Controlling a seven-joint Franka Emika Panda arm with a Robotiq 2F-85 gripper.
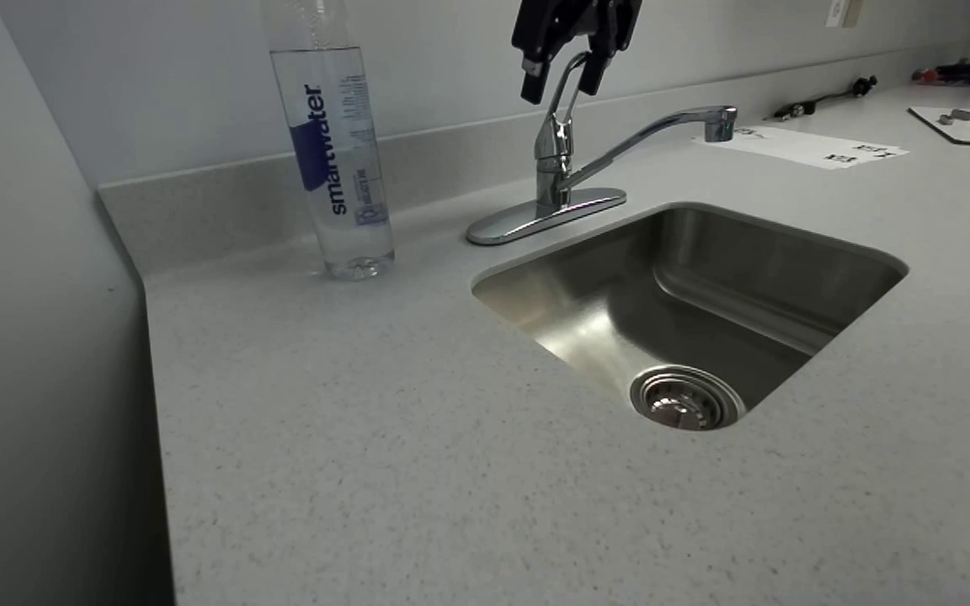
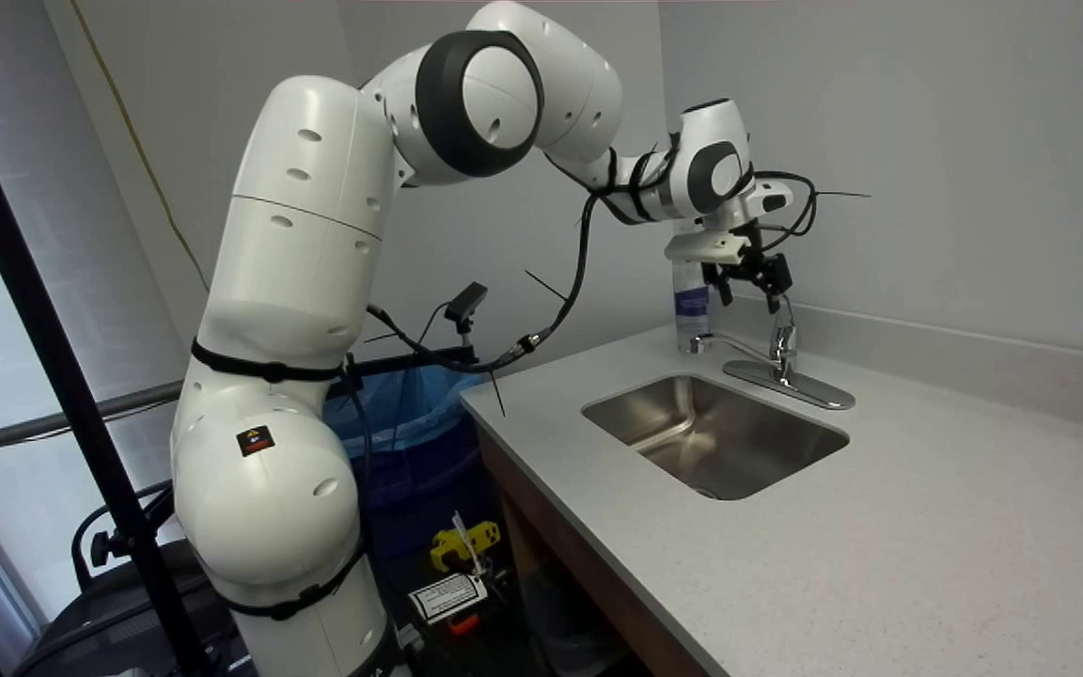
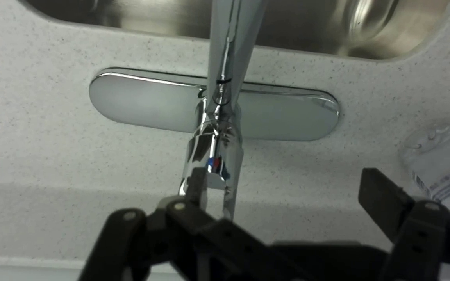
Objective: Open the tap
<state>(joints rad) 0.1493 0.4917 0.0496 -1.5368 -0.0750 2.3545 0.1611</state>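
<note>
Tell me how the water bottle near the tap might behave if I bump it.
The water bottle is tall and slim, so a bump up high could well tip it. Its water line sits high, suggesting real weight for its size. Looking like clear plastic, it would probably flex if squeezed.

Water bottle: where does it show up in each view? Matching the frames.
In an exterior view: the water bottle is upper left, its top cut off by the picture's edge.
In an exterior view: the water bottle is right of centre, near mid-height, partly hidden.
Wrist view: the water bottle is at the right edge, only partly in frame.
Shared landmark: the chrome tap; its upright body is right of the water bottle in both exterior views, left in the wrist view.
</note>
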